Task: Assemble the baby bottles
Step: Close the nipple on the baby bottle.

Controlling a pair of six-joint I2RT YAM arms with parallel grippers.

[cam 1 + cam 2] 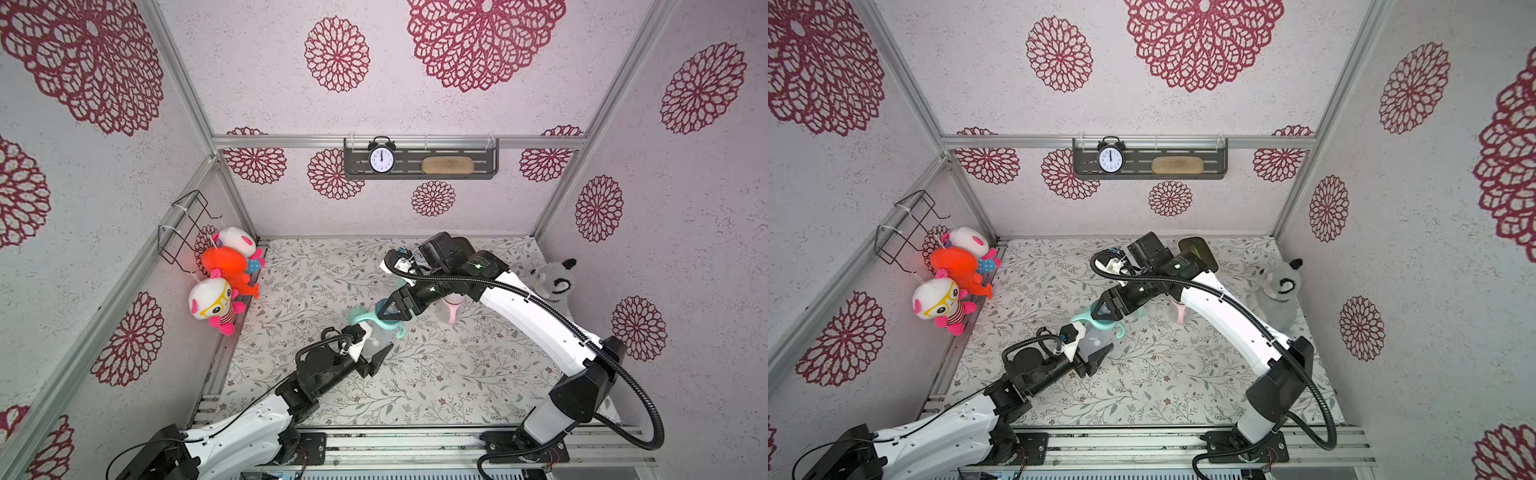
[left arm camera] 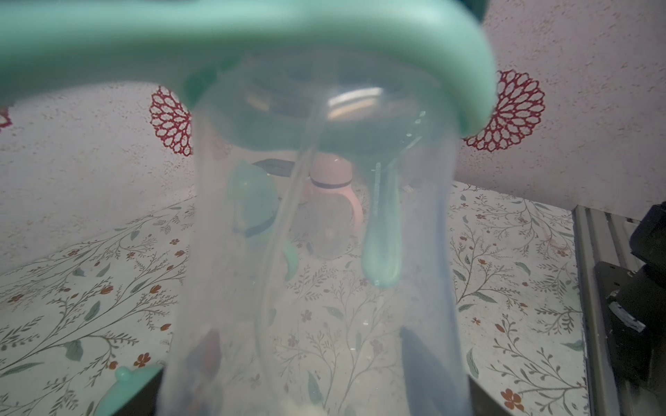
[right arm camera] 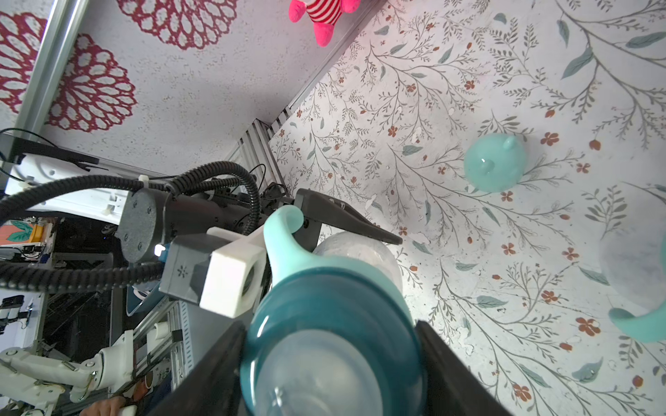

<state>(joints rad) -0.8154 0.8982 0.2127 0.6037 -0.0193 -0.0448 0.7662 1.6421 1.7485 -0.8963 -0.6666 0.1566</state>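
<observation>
The left tool (image 1: pixel 372 347) is held wide around the clear bottle (image 1: pixel 378 341), which is near the middle of the table (image 1: pixel 415 395), a little toward 9 o'clock. The right tool (image 3: pixel 329 363) is clamped on the teal collar (image 3: pixel 324 299) at the bottle's top, right by the mint handle ring (image 1: pixel 361 321).

If the collar sits crooked, I think it could jam when it is turned. The bottle looks smooth, so it might spin or slip in the left tool. The pink bottle (image 1: pixel 451 311) stands at about 2 o'clock from the clear one, close under the right arm, and a wide swing could knock it over.

I cannot see if the collar is screwed down or only resting. Another mint bottle (image 2: pixel 252 216) is just a blur through the plastic. A mint cap (image 3: pixel 495 164) lies loose on the table.
</observation>
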